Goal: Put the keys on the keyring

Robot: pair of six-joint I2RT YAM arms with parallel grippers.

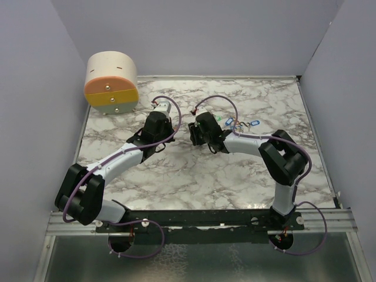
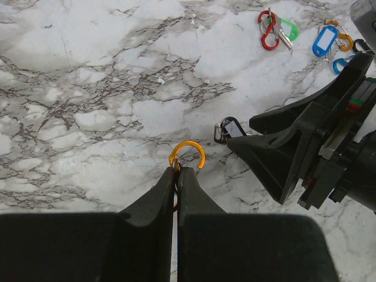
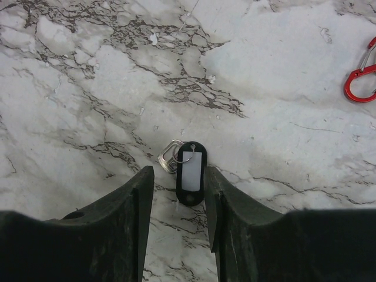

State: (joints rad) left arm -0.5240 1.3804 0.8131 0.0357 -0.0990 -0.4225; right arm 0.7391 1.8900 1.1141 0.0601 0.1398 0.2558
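Top view: I look down from high behind the rig on the whole marble table (image 1: 176, 176); wrist views sit close, sharing its middle.

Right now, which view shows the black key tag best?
Right wrist: the black key tag lies whole, centred in the open right end effector. Left wrist shows only part of it, beside that end effector. Top view: too small to tell.

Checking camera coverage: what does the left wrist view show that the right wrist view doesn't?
Left wrist only: an orange clip pinched in the shut left jaws, plus a blue tag and a green tag. Right wrist only: the whole white label on the black tag, lying between the parted right jaws. Both: that tag, the red carabiner, the marble table.
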